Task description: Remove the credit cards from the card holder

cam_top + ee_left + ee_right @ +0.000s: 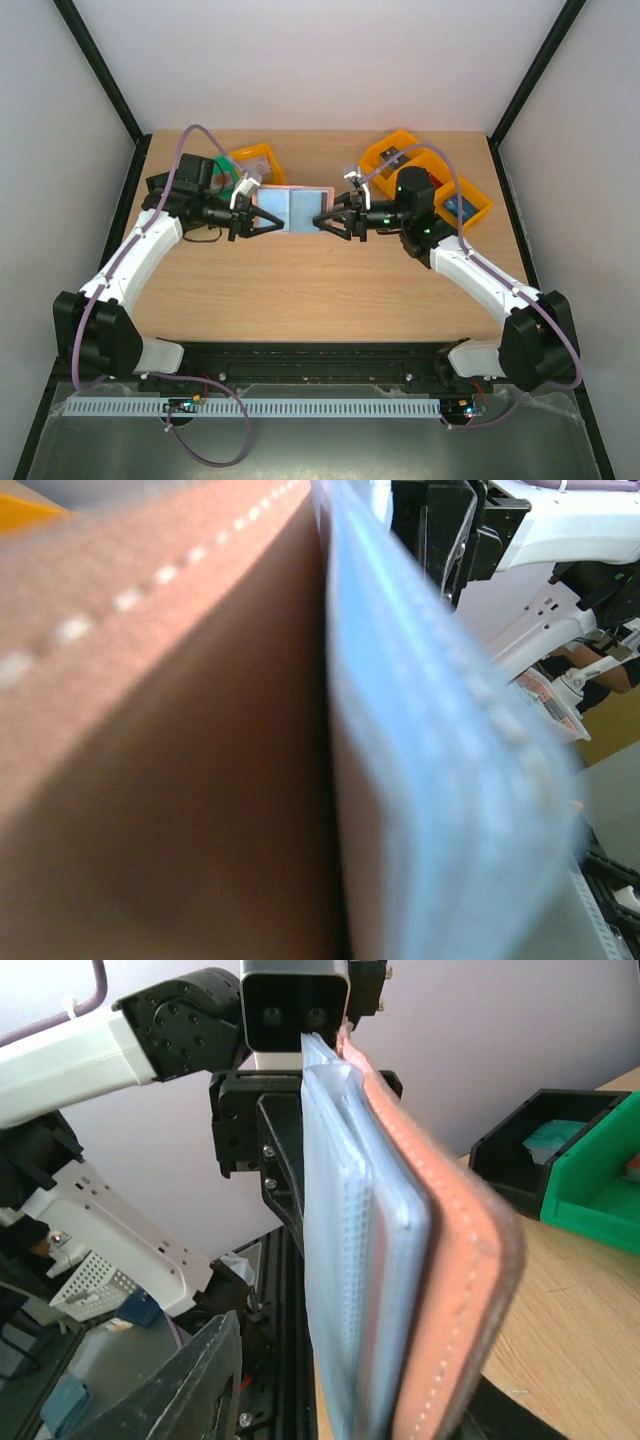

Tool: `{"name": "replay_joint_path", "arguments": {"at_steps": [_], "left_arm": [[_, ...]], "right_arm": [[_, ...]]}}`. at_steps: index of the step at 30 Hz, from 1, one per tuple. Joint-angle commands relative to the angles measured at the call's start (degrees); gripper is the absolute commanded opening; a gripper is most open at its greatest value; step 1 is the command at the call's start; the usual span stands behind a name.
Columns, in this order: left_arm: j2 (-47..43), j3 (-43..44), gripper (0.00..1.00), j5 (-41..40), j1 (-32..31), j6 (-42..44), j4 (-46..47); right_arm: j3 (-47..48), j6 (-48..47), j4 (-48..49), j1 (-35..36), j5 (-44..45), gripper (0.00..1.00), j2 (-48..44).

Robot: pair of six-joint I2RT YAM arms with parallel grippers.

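The card holder (288,208) is open, tan outside and light blue inside, and is held up in the air between the two arms. My left gripper (251,216) grips its left edge. In the left wrist view the holder (200,780) fills the frame and hides the fingers. My right gripper (326,220) is open at the holder's right edge. In the right wrist view the holder (400,1260) stands edge-on between the jaws, with the left finger (195,1385) clearly apart from it. The light blue pockets look filled, but I cannot make out any credit card.
A black bin (200,172), a green bin (228,180) and an orange bin (258,160) stand at the back left. Three orange bins (400,155) (458,203) stand at the back right. The black and green bins (590,1175) also show in the right wrist view.
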Motion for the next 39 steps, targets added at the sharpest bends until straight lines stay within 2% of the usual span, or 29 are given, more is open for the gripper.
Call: {"name": "replay_joint_path", "arguments": {"at_steps": [1,10,14,16,23,32,39], "left_arm": [[-2.1,0.4,0.02,2.1,0.9,1.1,0.6],[-2.2,0.8,0.02,1.8,1.3,4.1,-1.6],[-2.1,0.5,0.02,1.7,1.3,4.4,-1.7],[-2.2,0.5,0.02,1.7,1.2,4.5,-1.6],[-2.2,0.5,0.02,2.5,0.6,6.3,-3.0],[-1.5,0.8,0.02,2.5,0.2,6.7,-3.3],[-1.3,0.4,0.02,1.8,0.2,6.4,-2.9]], "right_arm": [[0.0,-5.7,-2.0,-0.1,0.6,0.42,-1.0],[0.0,-6.2,-4.3,-4.1,-0.1,0.44,-2.4],[-0.1,-5.5,-5.4,-4.1,4.6,0.30,-1.9],[-0.3,-4.7,-4.5,-3.8,5.2,0.29,-1.6],[-0.1,-3.3,-1.0,-0.9,7.1,0.31,0.0],[0.0,-1.6,3.6,3.1,6.8,0.41,1.5],[0.6,-0.4,6.9,5.5,6.1,0.43,2.3]]}}
